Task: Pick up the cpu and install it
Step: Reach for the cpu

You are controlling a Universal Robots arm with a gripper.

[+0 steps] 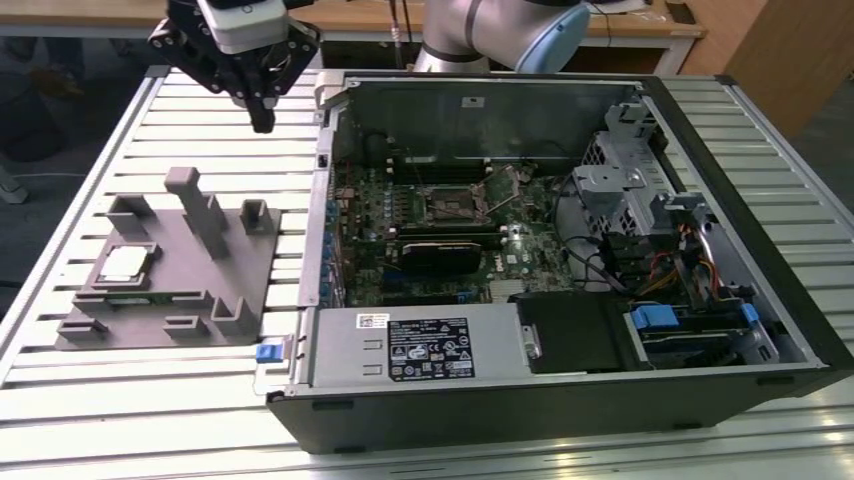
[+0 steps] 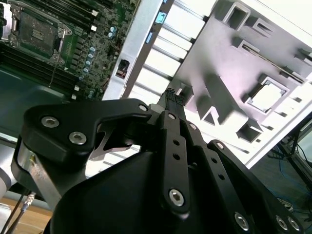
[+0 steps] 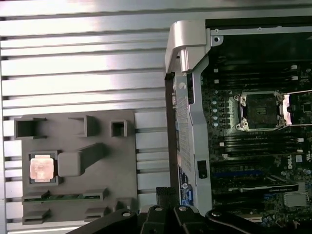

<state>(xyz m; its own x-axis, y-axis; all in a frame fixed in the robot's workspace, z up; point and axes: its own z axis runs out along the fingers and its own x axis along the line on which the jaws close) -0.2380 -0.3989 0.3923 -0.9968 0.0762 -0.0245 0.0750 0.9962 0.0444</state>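
Bench (image 1: pixel 80 150): slatted, carries the grey fixture (image 1: pixel 200 305).
Computer case (image 1: pixel 767 240): open, beside the fixture.
Gripper (image 1: pixel 262 120): high, near the fixture, closed tight, holding nothing.
Cpu (image 1: pixel 123 263): seated in a fixture pocket, untouched.
Risk: the fixture's upright blocks (image 1: pixel 198 215) may snag a descending gripper, and a skewed grasp may tilt the cpu.

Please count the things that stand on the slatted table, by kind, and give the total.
cpu: 1
grey fixture: 1
open computer case: 1
Total: 3
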